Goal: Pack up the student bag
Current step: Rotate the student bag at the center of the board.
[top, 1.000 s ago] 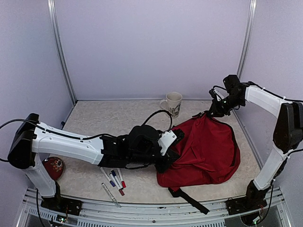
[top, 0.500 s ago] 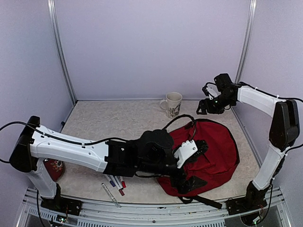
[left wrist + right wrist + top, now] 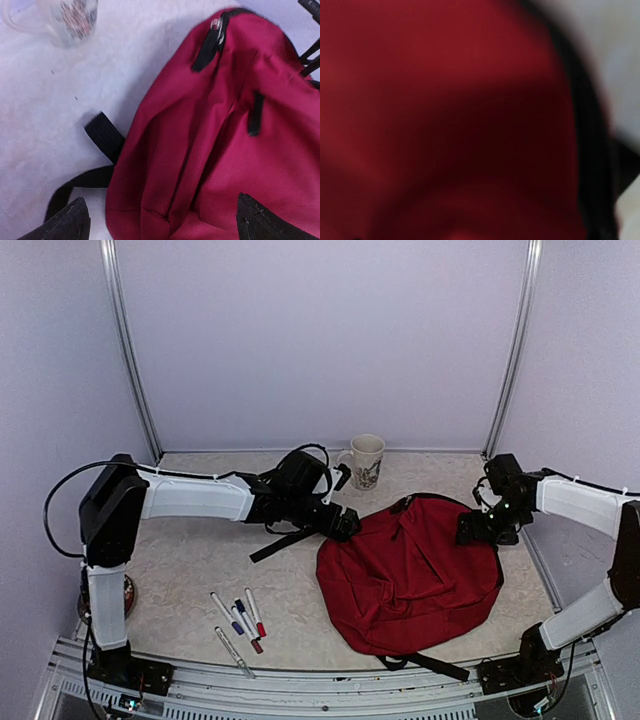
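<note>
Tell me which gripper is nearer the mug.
Left. The left gripper is just on the near side of the mug, at the bag's left edge. The right gripper is at the bag's right edge, much farther from the mug.

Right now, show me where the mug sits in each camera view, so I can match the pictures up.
Top external: the mug stands at the back of the table, near the middle, just beyond the student bag.
Left wrist: the mug is in the top left corner, blurred and cut by the frame; the bag fills the right.
Right wrist: no mug, only blurred red bag fabric.
Shared landmark: the student bag.
</note>
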`<state>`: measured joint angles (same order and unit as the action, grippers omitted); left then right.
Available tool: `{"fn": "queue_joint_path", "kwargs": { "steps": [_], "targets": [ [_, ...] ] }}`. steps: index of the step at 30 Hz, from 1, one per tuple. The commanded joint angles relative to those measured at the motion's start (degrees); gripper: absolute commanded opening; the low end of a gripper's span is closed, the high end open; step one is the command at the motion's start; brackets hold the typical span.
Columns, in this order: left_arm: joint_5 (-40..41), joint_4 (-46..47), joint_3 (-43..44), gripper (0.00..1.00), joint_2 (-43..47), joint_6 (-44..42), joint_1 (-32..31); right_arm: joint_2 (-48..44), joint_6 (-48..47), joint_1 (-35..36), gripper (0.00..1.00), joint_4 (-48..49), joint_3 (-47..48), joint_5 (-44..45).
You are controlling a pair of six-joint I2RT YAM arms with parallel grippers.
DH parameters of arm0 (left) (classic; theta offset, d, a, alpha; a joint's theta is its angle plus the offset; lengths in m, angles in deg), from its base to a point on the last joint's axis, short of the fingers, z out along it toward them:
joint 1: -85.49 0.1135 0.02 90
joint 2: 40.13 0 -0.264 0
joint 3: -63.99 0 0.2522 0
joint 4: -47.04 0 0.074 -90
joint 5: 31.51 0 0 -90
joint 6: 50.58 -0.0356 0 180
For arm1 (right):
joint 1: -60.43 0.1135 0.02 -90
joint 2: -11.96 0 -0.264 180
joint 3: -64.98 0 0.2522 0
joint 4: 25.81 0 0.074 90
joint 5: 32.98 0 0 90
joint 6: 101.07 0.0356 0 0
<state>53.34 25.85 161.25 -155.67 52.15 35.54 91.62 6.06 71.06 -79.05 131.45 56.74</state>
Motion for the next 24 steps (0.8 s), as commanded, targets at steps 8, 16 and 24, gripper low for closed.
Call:
{"fn": "queue_joint_path", "kwargs": {
  "steps": [8, 16, 24],
  "targets": [
    [-9.5, -1.3, 6.3, 0.32, -11.9, 0.7, -0.2, 4.8, 3.4, -0.1, 0.52, 6.0, -5.9, 3.7],
    [-5.0, 10.0, -13.4, 0.00, 4.5, 1.4, -7.2, 13.8, -1.1, -0.4, 0.00, 6.5, 7.0, 1.5],
    [-1.7, 11.2, -11.2, 0.00, 6.6, -2.5, -22.0, 26.9, -4.9, 10.1, 0.00, 1.5, 35.5, 0.5]
  ]
}}
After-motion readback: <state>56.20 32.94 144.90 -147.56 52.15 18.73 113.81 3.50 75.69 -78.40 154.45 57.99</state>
